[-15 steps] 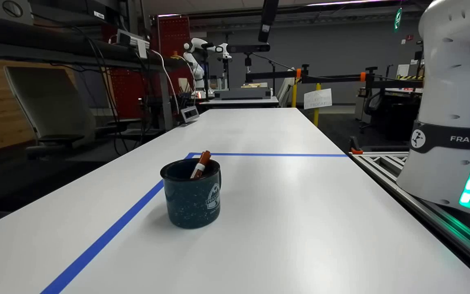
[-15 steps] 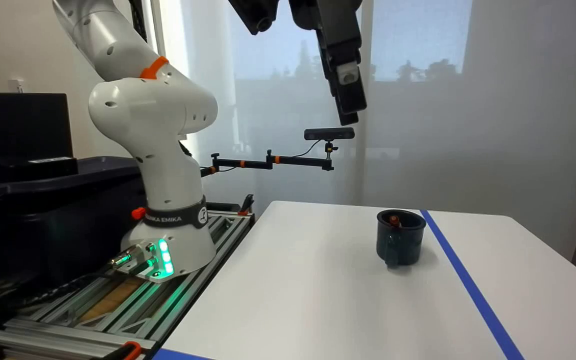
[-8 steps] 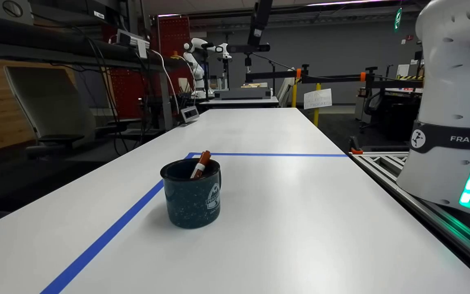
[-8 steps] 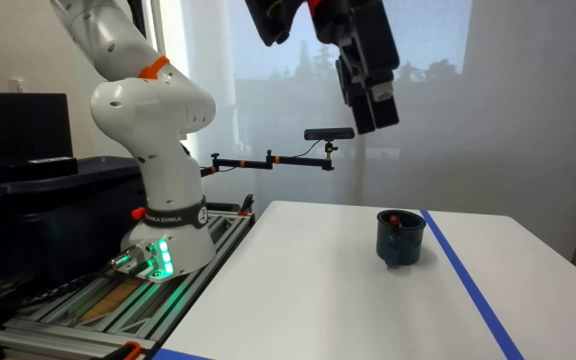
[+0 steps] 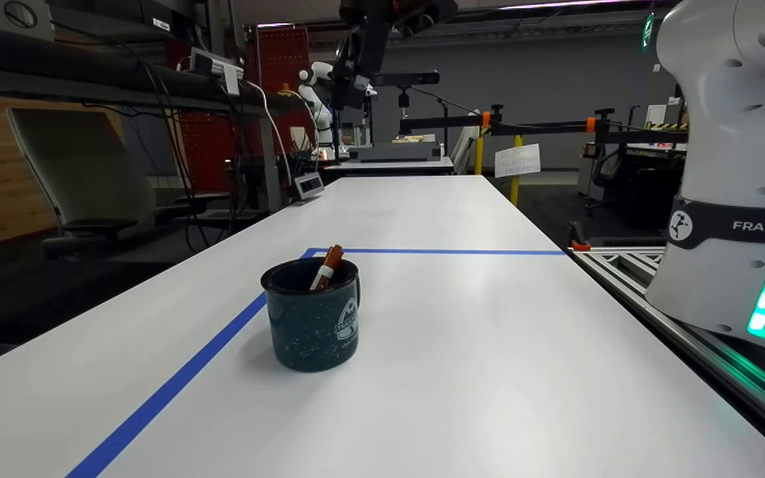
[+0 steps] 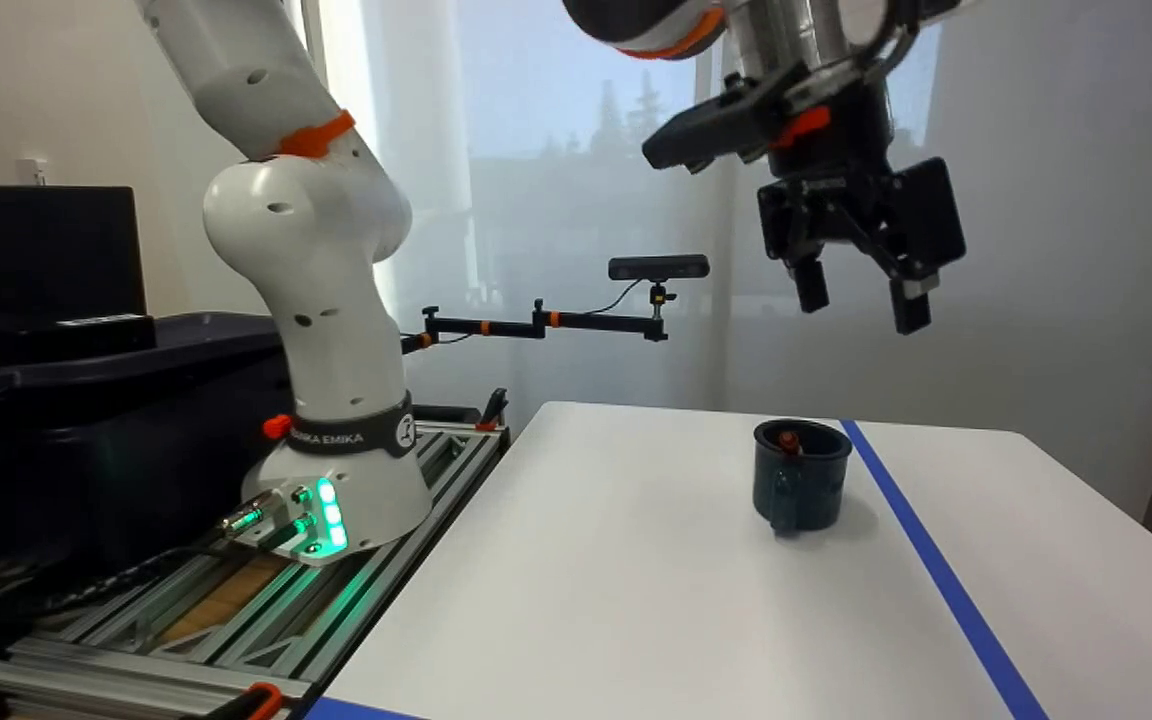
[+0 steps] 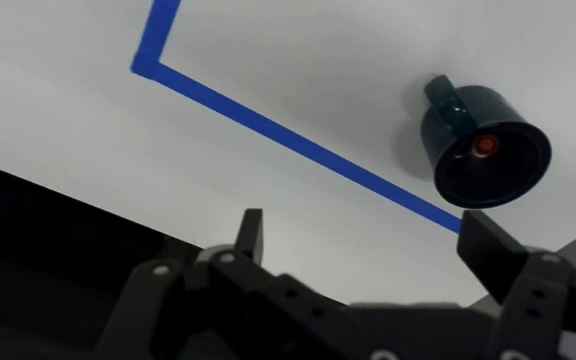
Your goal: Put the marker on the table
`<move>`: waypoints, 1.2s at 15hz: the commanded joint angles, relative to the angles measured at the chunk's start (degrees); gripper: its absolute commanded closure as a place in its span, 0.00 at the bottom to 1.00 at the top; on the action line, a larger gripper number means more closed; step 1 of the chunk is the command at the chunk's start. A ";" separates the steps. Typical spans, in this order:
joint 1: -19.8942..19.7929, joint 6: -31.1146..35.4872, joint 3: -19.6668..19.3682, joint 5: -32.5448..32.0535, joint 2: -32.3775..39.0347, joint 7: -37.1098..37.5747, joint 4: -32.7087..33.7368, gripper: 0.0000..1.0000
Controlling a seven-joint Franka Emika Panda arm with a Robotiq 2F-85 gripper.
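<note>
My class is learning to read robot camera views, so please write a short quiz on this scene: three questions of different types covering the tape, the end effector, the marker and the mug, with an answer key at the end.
1. Fill in the blank: The tape on the table is ____ in colour.

2. True or false: The end effector is open and grips nothing.

3. Multiple choice: How does the marker sit relative to the mug?
A) Lying flat in front of it
B) Tilted inside it
C) Standing upright behind it

Key:
1. blue
2. true
3. B
</note>
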 commanded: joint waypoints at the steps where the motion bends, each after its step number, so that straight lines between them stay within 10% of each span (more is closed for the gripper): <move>1: 3.61 -3.80 0.11 10.10 8.17 -11.12 6.75 0.00; 10: -2.35 -24.73 13.67 9.44 22.13 -15.26 22.63 0.00; 18: -4.56 -27.86 21.26 -1.22 30.13 -11.70 28.34 0.00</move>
